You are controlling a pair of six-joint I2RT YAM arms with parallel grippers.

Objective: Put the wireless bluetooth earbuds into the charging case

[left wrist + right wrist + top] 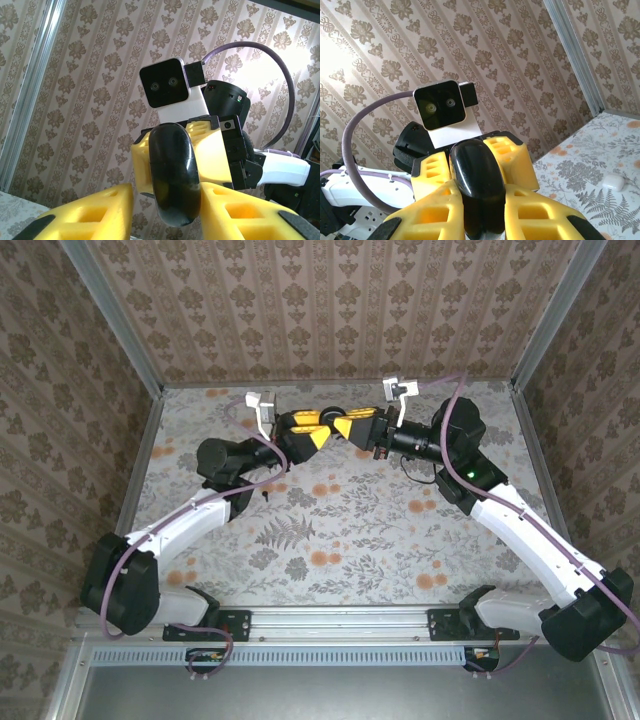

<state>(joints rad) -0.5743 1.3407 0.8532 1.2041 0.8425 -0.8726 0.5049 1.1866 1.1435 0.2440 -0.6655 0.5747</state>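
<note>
The charging case is a glossy black oblong, held in the air over the back middle of the table. My right gripper is shut on one end of it. My left gripper is closing onto the other end from the opposite side, one yellow finger pressed to it and the other close alongside. From above, the left gripper and right gripper meet tip to tip with the case between them. The earbuds are out of view.
A small white rounded object lies on the floral table surface. Patterned walls close in the back and both sides. Both arms stretch diagonally inward from their bases at the near edge.
</note>
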